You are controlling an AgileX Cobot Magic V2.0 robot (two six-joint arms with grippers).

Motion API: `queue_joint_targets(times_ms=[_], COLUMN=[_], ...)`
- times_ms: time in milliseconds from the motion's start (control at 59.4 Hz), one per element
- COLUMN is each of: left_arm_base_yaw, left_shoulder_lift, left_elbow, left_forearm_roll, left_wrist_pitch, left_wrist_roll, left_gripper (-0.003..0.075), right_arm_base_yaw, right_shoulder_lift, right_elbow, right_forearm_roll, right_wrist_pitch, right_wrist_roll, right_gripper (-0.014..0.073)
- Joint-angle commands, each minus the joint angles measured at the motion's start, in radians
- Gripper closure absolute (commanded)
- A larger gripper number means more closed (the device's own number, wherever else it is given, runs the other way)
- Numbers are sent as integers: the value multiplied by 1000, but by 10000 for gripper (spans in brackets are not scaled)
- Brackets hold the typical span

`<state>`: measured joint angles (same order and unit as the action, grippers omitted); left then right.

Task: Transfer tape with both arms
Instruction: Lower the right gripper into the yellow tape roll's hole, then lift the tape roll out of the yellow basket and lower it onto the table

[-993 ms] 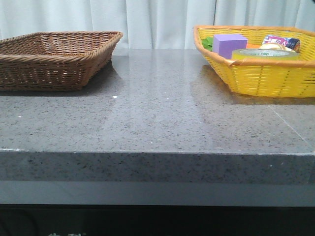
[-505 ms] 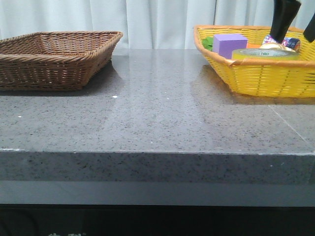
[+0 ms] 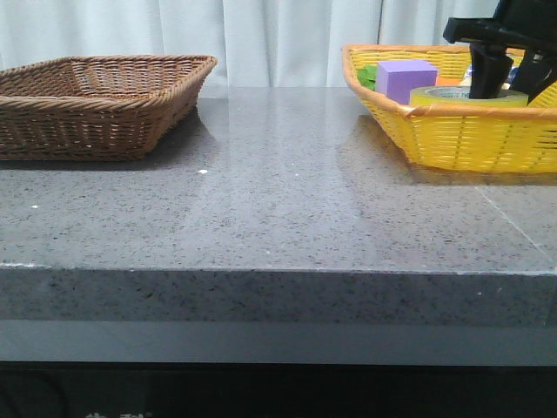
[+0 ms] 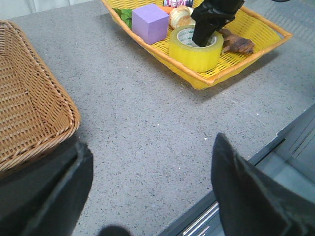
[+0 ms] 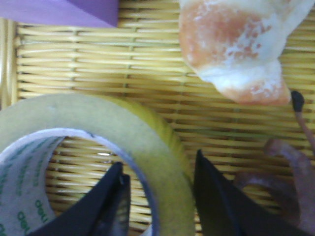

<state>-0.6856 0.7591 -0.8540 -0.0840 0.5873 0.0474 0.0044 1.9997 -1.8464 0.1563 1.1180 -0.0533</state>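
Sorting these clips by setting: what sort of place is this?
Probably an indoor lab or test bench: a grey speckled stone-look counter before a pale curtain, with a brown wicker basket and a yellow basket of props such as tape.

We see a polished speckled grey stone tabletop [image 3: 287, 192], two woven wicker baskets, one brown [image 3: 96, 104] and one glossy yellow [image 3: 470, 135], and the tape [image 4: 195, 47] (translucent yellow film, matt white core). The gripper fingers [image 5: 216, 206] look matt black.

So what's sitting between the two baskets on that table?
Nothing: the front view shows only bare grey tabletop between the brown basket and the yellow basket.
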Motion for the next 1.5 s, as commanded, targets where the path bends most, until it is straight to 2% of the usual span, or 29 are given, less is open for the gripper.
queue_joint_targets(times_ms=[0,219,589,757,875,1027,1212,1481], left_arm_base_yaw=[-9,-9,-9,-9,-9,-9,-9,-9], left_shoulder_lift=[-2,-2,-2,-2,-2,-2,-2,-2], left_elbow=[-34,-34,-34,-34,-34,-34,-34,-34], left_forearm_roll=[-12,-12,-12,-12,-12,-12,-12,-12], left_wrist_pitch=[-66,-66,-66,-66,-66,-66,-66,-66], left_wrist_roll=[-2,-2,-2,-2,-2,-2,-2,-2], left_gripper=[227,227,227,227,227,227,227,227], right_arm_base_yaw=[-3,-3,0,39,115,250,413,526], right_shoulder_lift=[-50,-65,-226,-315,-351,-353,-347,-254], right_elbow=[-37,-46,-46,-46,-46,-46,-46,-46], right_forearm_roll=[14,13,12,14,13,13,-14,-111], right_wrist_pitch=[-27,-5,10,11,23,40,-20,-32], right_wrist_roll=[-12,-12,-19,-44,-108,-123,-136,-142], right_gripper=[330,468,472,472,472,472,472,472])
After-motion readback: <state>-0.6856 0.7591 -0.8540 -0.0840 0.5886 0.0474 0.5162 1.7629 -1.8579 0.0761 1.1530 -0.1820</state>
